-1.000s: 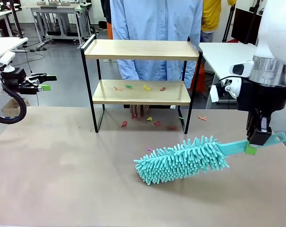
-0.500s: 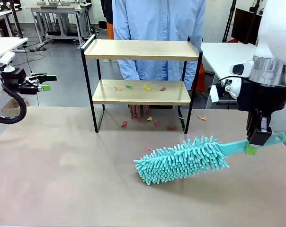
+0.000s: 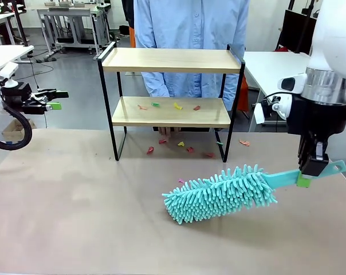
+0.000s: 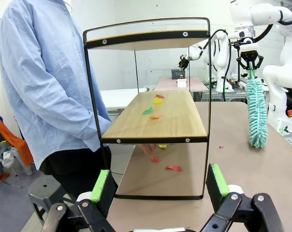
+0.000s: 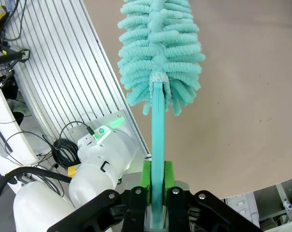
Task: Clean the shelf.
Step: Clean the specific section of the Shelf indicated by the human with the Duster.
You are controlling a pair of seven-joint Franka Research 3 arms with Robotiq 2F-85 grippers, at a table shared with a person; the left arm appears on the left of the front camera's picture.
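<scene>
counter (image 3: 75, 217): brown and broad, carrying the shelf.
right tool (image 3: 304, 179): pointing down, pads clamped on the duster (image 3: 219, 195) handle; the teal head slants away to this tool's left, low over the counter.
left tool (image 4: 158, 181): fingers spread wide, nothing between them, held level off the counter's side.
shelf (image 3: 170, 60): straight ahead of the left tool, well apart from the right tool, beyond the duster head.
scraps (image 3: 177, 106): on the shelf's lower board; more on the counter beneath.
person (image 3: 190, 34): behind the shelf.
</scene>
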